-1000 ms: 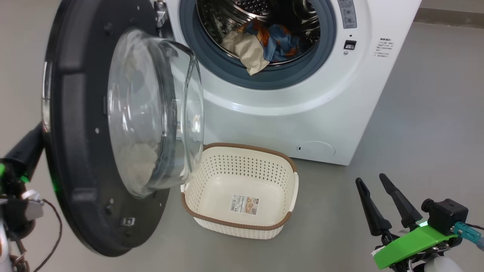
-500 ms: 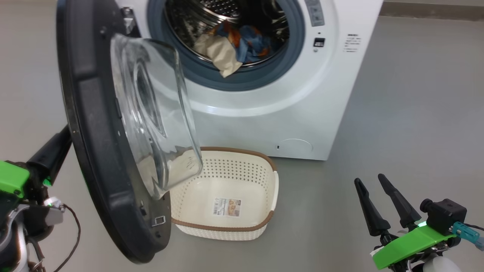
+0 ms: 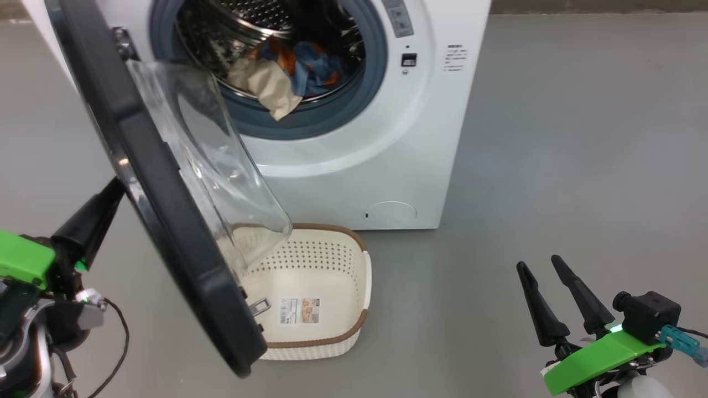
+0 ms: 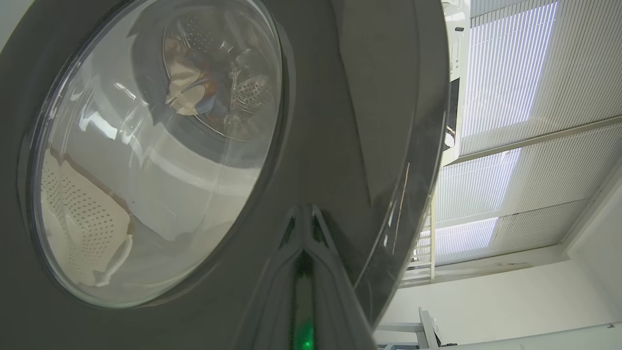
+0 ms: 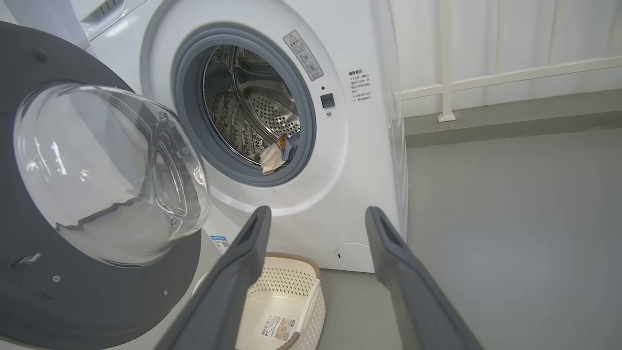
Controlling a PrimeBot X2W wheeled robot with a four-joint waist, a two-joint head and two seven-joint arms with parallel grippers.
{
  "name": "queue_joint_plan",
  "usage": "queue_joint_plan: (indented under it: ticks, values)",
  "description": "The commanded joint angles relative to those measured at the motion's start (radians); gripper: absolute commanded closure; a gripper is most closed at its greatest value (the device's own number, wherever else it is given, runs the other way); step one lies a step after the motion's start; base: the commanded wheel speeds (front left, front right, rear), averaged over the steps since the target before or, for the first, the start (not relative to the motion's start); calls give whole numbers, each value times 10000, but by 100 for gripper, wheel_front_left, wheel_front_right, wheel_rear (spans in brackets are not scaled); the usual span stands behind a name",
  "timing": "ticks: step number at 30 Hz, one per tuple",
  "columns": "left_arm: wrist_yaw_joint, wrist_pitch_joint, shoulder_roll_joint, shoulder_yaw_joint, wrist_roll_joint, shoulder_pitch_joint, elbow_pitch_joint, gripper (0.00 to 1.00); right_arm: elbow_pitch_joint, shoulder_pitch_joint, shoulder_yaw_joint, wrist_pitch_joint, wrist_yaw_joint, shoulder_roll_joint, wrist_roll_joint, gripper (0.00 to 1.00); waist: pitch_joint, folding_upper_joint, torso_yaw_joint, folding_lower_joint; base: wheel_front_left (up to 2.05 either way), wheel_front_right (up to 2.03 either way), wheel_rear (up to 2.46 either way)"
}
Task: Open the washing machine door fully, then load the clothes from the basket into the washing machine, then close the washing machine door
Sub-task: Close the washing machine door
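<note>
Two steps look done; door-closing in hand.
Blue-orange-beige clothes [image 3: 298, 72] sit in white front-loader [image 3: 354, 166] drum; cream perforated basket [image 3: 354, 326] empty. Pinched-shut left claw [image 3: 113, 190] leans on black-rimmed round door [image 3: 166, 221]; right claw [image 3: 537, 262] splayed wide. Next: push through to latch.

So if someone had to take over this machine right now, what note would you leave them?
Left tool: shut, tip against the door's outer face.
Right tool: open, empty, off to the side.
Door: partway open.
Clothes: inside the washing machine; beige piece drapes onto the gasket.
Basket: empty, in front of the machine.
Done: loading. Left: close the door, perhaps tucking the beige piece in first.
</note>
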Motion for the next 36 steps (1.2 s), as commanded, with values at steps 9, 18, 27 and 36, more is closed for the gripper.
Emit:
queue_joint_plan:
  ticks: [9,18,27,36]
  values:
    - [-207,-59,3,-1,-42,-435,-155,100,-242,-231,220,-48,16,-111,53,0,47,0,-441,0,0,0,0]
    - [-347,-173,-79,-46,-56,-525,-48,100,-273,-222,169,-48,16,-74,40,0,115,0,-773,0,0,0,0]
    - [-477,-322,-187,-149,-83,-679,102,100,-266,-306,158,-48,16,-52,34,0,176,0,-942,0,0,0,0]
    - [-535,-424,-218,-206,-47,-852,200,100,-244,-420,168,-48,16,-32,85,0,326,0,-1265,0,0,0,0]
